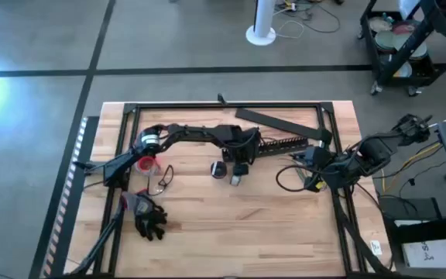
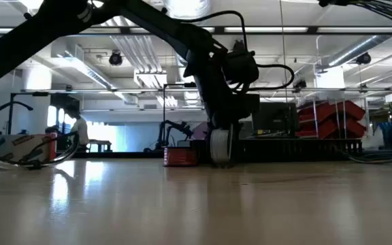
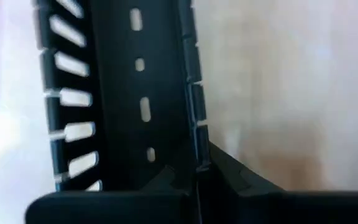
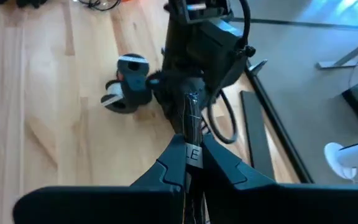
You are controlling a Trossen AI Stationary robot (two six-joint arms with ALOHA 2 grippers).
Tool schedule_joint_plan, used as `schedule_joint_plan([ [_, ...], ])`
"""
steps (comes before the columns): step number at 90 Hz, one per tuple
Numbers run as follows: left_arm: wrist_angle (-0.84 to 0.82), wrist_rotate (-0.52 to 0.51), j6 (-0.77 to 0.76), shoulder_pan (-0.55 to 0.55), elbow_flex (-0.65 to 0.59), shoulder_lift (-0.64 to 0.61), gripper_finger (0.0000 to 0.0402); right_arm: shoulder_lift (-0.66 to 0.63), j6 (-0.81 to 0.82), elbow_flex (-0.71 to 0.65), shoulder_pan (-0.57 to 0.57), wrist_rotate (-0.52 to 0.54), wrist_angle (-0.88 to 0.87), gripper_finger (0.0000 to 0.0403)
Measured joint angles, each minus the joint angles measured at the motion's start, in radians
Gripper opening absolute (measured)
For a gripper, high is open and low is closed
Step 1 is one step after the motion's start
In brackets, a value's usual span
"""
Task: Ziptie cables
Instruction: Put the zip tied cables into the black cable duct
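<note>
Both my grippers clamp one toothed duct; the cables lie loose on the table.

My left gripper [image 1: 252, 147] reaches across to the table's middle and pinches the duct [image 1: 289, 143] at its left end. In its wrist view, the fingers [image 3: 229, 168] are closed on one slotted wall. My right gripper [image 1: 310, 157] is closed on the other end of the duct, and its wrist view looks along the duct toward my left arm. A black cable loop [image 1: 289, 177] lies just in front of my right gripper. A grey coil [image 1: 163, 177] lies well off to the left, near a glove [image 1: 150, 218]. Two small rolls [image 1: 228, 173] sit just before my left gripper, and a flat bar [image 1: 282, 124] lies behind the duct. I cannot pick out the ziptie.
</note>
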Motion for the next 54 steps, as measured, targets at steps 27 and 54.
schedule_joint_plan([
  [27,-0.200,-0.035,0.056,-0.055,-0.022,-0.044,0.0000,0.002,-0.100,-0.032,-0.021,0.151,-0.020,0.0012],
  [54,-0.142,-0.027,-0.099,-0.172,-0.260,-0.141,0.0000,-0.002,-0.211,-0.186,-0.092,0.278,0.070,0.0012],
])
